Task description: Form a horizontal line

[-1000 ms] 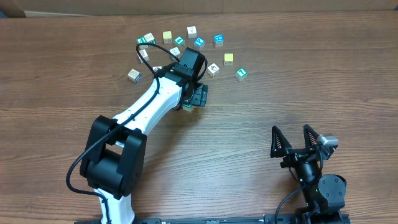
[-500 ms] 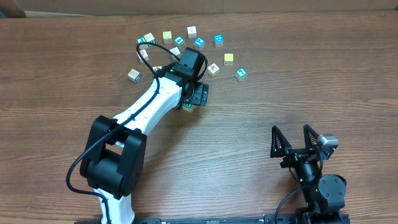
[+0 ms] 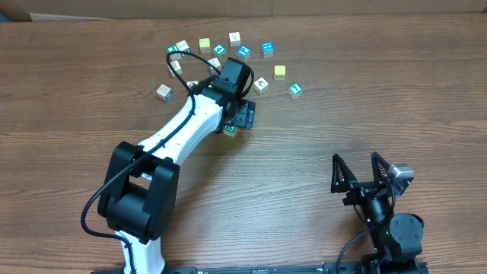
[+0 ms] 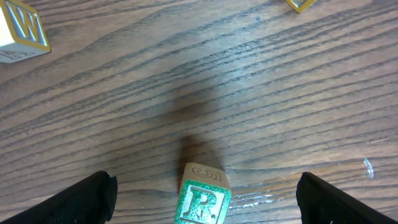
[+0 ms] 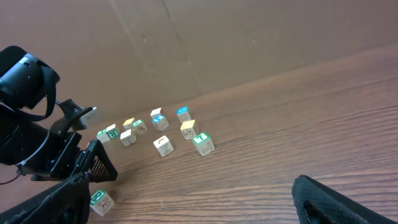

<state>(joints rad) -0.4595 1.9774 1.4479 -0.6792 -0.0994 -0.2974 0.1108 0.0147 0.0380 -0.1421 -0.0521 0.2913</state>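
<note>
Nothing has visibly shifted since the earlier overhead views; arms and cubes sit as they did. Our left gripper hangs over the green R cube, jaws wide apart, one finger on each side and clear of it. That cube stands alone on the table, just below the scattered cubes; no line exists yet. We judge the lift should go straight up, so neither finger nudges the R cube. Well right of that cube, our right gripper rests with jaws spread.
</note>
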